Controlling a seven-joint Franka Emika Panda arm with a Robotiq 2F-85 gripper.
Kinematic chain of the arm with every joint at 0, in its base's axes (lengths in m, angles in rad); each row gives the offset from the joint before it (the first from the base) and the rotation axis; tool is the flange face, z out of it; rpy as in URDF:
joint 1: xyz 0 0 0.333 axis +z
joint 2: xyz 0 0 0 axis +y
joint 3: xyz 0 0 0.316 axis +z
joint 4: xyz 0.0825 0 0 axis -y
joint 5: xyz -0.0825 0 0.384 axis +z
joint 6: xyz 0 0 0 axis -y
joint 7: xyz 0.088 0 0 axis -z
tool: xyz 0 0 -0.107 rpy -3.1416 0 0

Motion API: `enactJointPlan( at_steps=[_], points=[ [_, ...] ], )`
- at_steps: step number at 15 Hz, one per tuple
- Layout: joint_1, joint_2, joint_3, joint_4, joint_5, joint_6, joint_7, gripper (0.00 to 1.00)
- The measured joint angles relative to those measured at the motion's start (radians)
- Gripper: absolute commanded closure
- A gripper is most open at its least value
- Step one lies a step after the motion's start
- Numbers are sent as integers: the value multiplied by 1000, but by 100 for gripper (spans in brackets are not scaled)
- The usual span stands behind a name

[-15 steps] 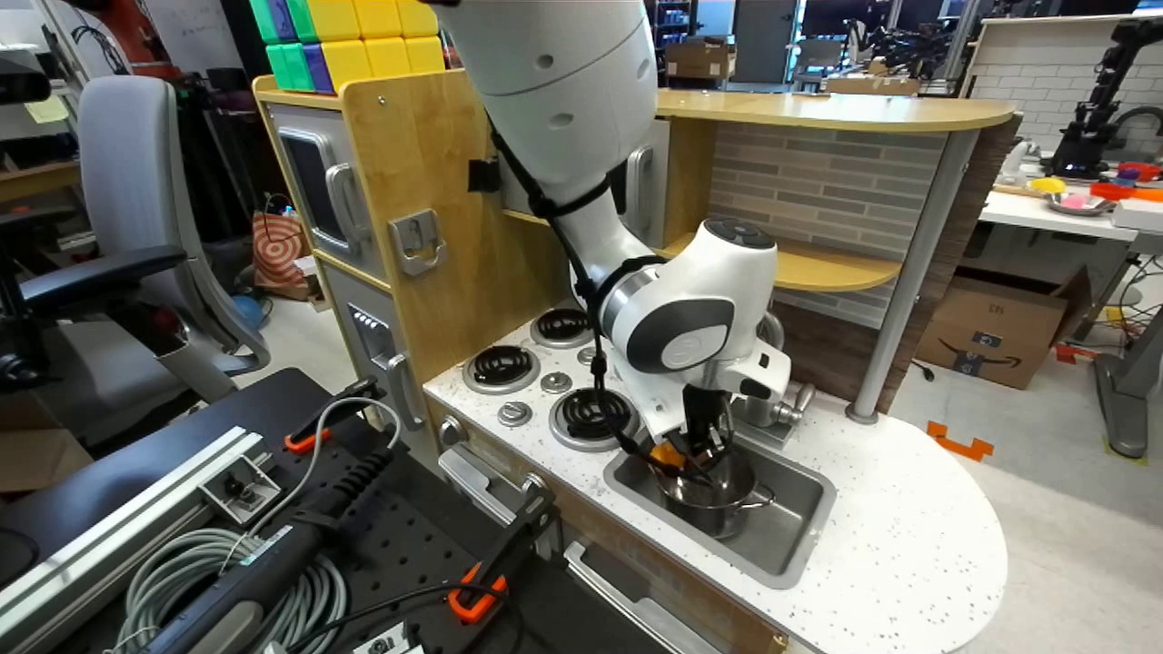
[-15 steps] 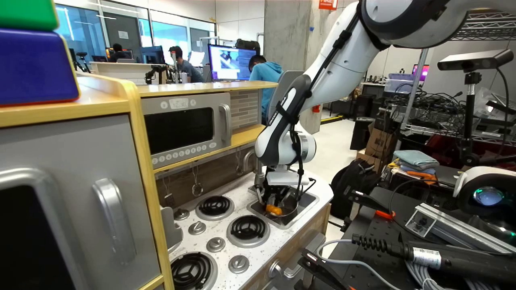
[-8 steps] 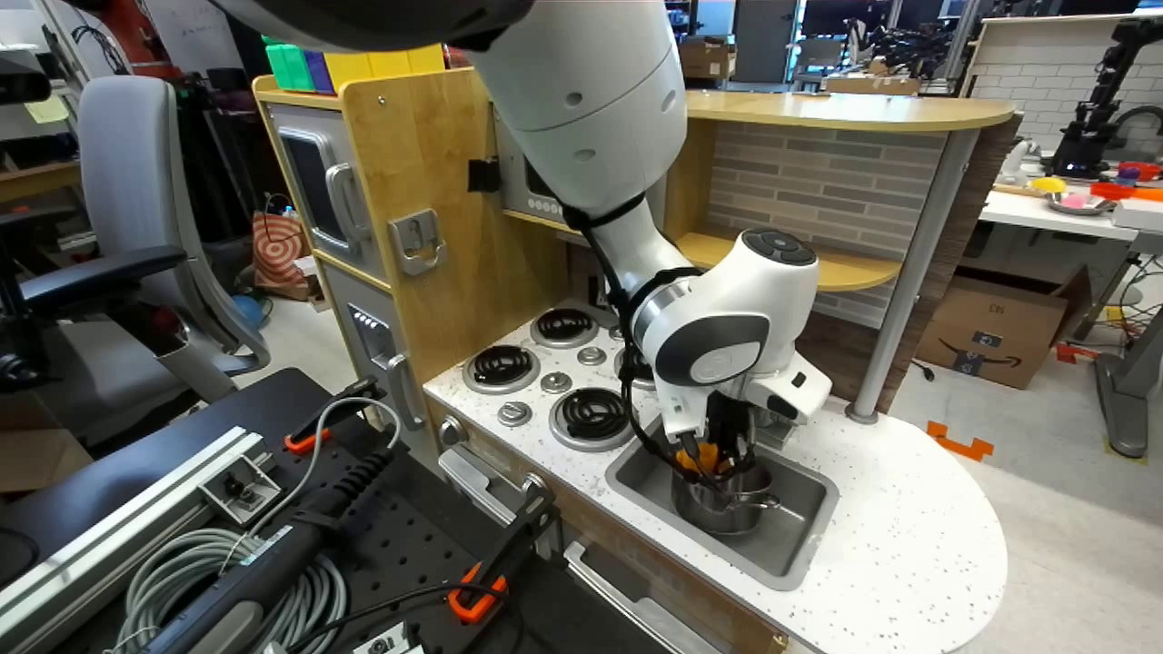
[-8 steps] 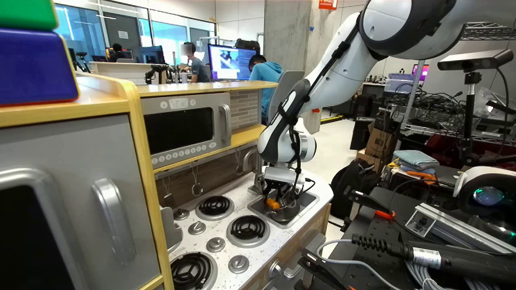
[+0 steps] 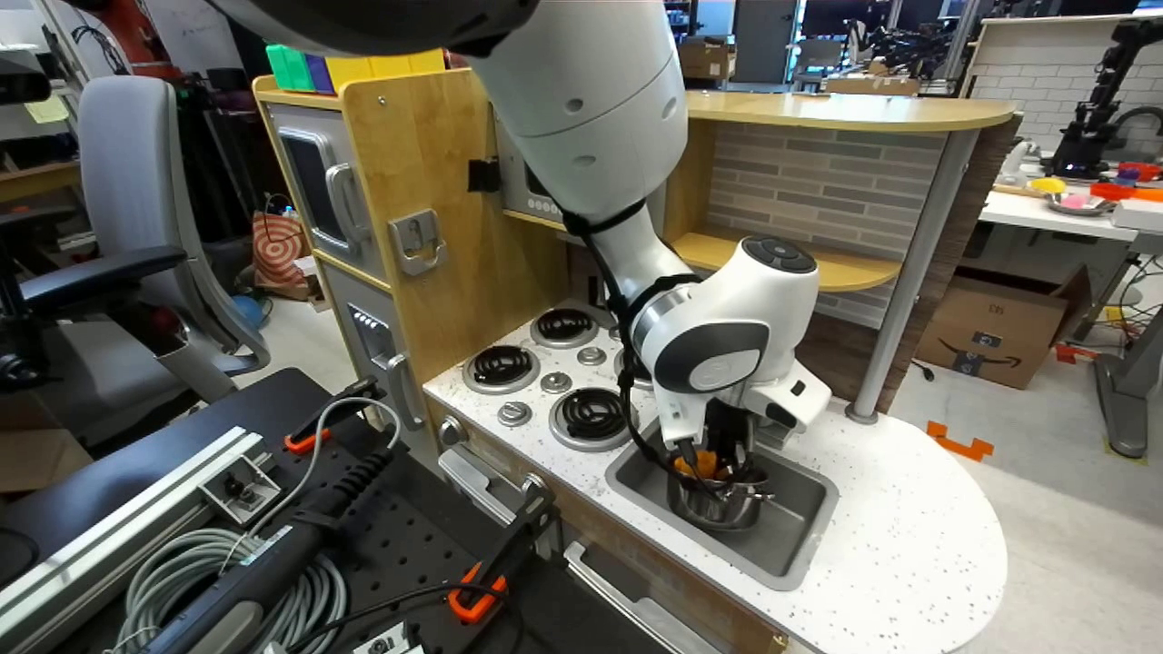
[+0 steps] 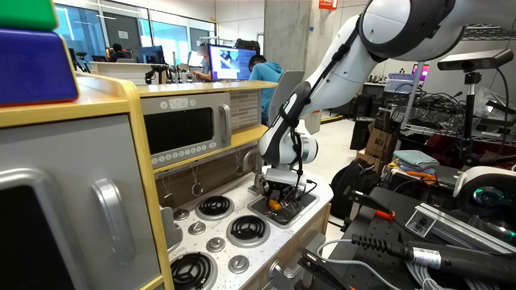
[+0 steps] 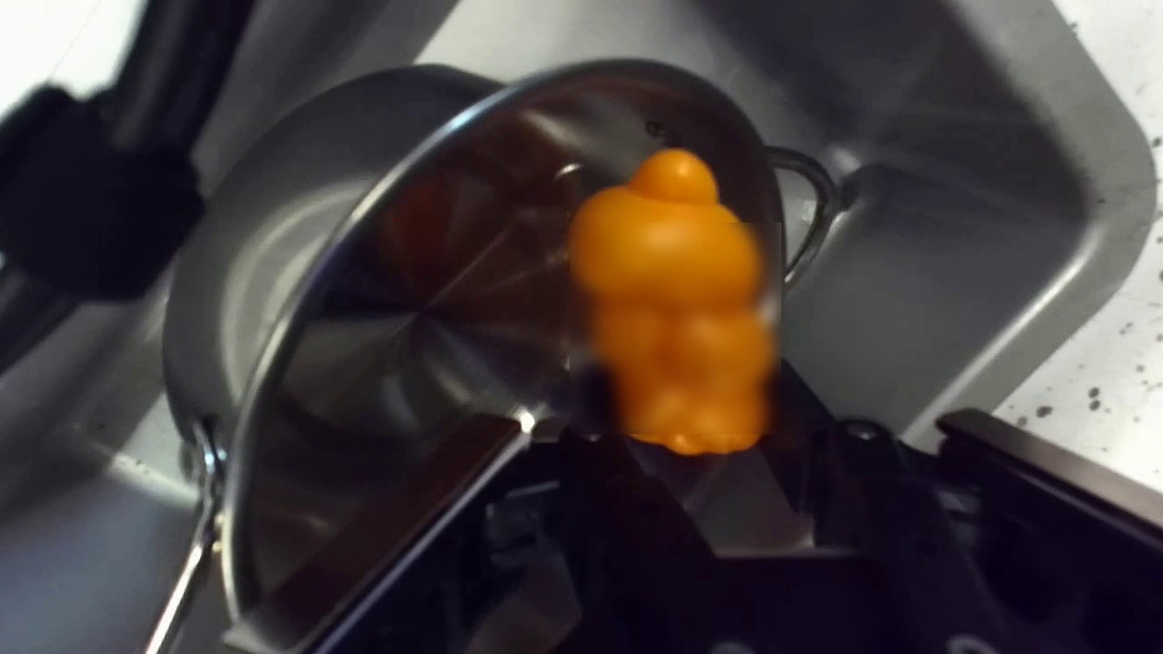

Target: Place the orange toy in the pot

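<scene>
Gripper (image 7: pixel 692 404) and toy (image 7: pixel 672 282) are now sitting farther in over the pot (image 5: pixel 713 516) than a second ago; the pot is looking slightly shifted too. Across the last half second I'm seeing very little moving. I'm reading that as the carry ending, leaving release as the likely remaining step. The gripper is pinching the toy at the end opposite its knob, jaws narrowed either side. The toy is hanging over the pot's mouth, nearer the rim than the centre; whether any of it is dipping below the rim, I'm not managing to tell remotely. Released off-centre, it could be catching that rim.

The toy is showing smooth, bright, stacked lobes, blurring toward the gripper; I'm guessing plastic or rubber. The pot is shining metal, thin-rimmed and round, streaking reflections across its base; a wire-like handle (image 7: pixel 825 200) is looping off its side. The sink (image 5: pixel 792 509) around the pot is looking duller, its corners rounding.
</scene>
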State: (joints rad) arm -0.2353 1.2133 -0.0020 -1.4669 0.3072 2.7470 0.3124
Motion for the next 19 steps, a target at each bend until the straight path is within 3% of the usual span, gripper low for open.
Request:
enactJointPlan(
  at_steps=[2, 3, 5, 8, 12, 16, 19],
  points=[
    [0, -11, -8, -24, -1, 0, -15, 84],
    [0, -20, -14, -41, -3, 0, -26, 34],
    [3, -48, -30, -89, -6, 0, -51, 27],
    [10, -100, -43, -163, -7, 0, -80, 4],
    [25, -168, -30, -235, -7, 5, -118, 0],
    [21, -261, 32, -308, -6, 58, -183, 0],
    [29, -360, 49, -373, -8, -72, -193, 0]
  ],
)
